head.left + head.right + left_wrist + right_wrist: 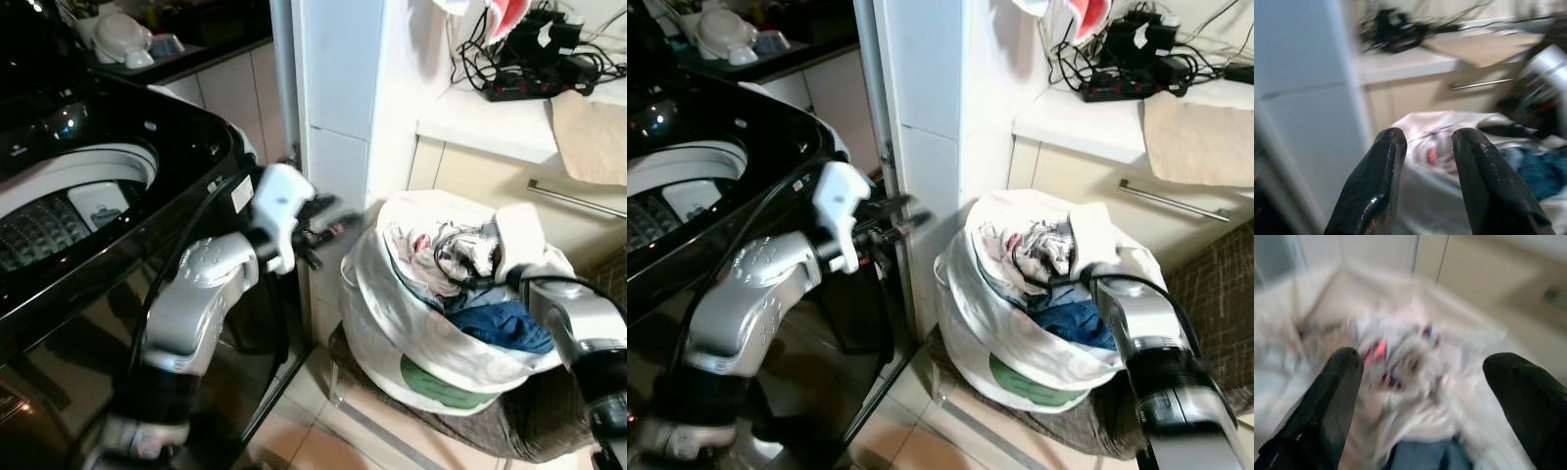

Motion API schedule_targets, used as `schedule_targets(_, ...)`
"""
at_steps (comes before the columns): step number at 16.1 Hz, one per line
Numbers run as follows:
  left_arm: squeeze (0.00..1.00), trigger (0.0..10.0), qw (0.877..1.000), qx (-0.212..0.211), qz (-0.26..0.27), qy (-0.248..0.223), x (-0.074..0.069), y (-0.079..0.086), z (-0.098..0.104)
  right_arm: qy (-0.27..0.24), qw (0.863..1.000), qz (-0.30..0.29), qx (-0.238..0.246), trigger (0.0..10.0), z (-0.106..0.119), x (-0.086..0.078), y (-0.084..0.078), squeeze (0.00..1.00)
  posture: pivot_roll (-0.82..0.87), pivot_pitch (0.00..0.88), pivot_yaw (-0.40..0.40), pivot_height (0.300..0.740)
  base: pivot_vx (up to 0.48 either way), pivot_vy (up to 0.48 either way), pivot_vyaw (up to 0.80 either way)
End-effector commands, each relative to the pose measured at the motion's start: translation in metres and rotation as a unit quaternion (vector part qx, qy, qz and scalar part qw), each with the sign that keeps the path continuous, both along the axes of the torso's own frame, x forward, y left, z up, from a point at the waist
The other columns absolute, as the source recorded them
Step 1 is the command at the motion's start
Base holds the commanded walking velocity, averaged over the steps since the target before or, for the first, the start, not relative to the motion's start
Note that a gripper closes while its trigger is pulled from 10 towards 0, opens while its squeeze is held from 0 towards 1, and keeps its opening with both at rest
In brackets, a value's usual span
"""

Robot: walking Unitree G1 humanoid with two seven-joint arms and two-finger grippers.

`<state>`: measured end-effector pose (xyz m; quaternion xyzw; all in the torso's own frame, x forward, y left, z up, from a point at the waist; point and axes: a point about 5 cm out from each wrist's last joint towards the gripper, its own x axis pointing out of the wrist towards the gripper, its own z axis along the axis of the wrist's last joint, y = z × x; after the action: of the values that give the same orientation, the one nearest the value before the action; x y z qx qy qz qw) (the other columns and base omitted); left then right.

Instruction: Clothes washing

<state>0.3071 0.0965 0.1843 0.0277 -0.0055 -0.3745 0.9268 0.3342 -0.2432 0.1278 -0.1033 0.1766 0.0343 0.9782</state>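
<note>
A white laundry bag [392, 333] stands on a brown cushioned seat at the right, full of clothes: a white patterned garment [423, 245] on top and a blue one [505, 325] beneath. My right gripper [1427, 362] hovers open just over the pile inside the bag's mouth, its fingers [453, 262] wide apart and holding nothing. My left gripper [1427, 139] is raised between the washer and the bag and points toward the bag; it is open and holds nothing. The black top-loading washing machine [186, 147] is at the left, its drum [59, 220] uncovered.
A white pillar [343, 98] stands between washer and bag. Behind the bag is a cabinet with a metal handle [578, 201]; its counter holds a power strip with cables [529, 69] and a beige cloth [593, 132]. The bag rests on a brown cushion [549, 421].
</note>
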Motion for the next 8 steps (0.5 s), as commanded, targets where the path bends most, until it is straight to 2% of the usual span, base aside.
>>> schedule_targets(1,0.00,10.0,0.999,0.004,0.037,-0.016,0.002,0.009,0.004,-0.037,0.999,-0.010,0.002,10.0,0.013,0.001,0.001,0.00,-0.08,0.000,0.066,0.740,0.000,0.000,0.00)
schedule_targets(2,0.00,10.0,0.996,0.002,0.084,-0.026,0.001,0.018,0.002,-0.098,0.993,0.005,0.059,10.0,0.033,-0.016,0.028,0.00,-0.08,0.000,0.046,0.740,0.000,0.000,0.00)
schedule_targets(3,0.00,10.0,0.994,-0.005,0.111,-0.021,-0.002,0.024,0.000,-0.132,0.987,0.024,0.093,10.0,0.043,-0.033,0.051,0.00,-0.09,0.000,0.039,0.740,0.000,0.000,0.00)
schedule_targets(4,0.00,10.0,0.992,-0.004,0.122,-0.019,-0.003,0.026,-0.001,-0.135,0.986,0.032,0.096,10.0,0.043,-0.038,0.057,0.00,-0.09,0.000,0.035,0.740,0.000,0.000,0.00)
schedule_targets(5,0.00,10.0,0.991,0.003,0.133,-0.013,-0.005,0.028,-0.005,-0.135,0.987,0.043,0.079,10.0,0.040,-0.044,0.066,0.00,-0.09,0.000,0.033,0.740,0.000,0.000,0.00)
schedule_targets(6,0.00,10.0,0.991,0.004,0.137,-0.013,-0.005,0.028,-0.006,-0.134,0.987,0.043,0.073,10.0,0.039,-0.046,0.067,0.00,-0.09,0.000,0.033,0.740,0.000,0.000,0.00)
schedule_targets(8,0.00,10.0,0.989,0.004,0.150,-0.013,-0.006,0.026,-0.009,-0.115,0.988,0.053,0.087,10.0,0.040,-0.050,0.076,0.00,-0.10,0.000,0.029,0.740,0.131,0.000,0.00)
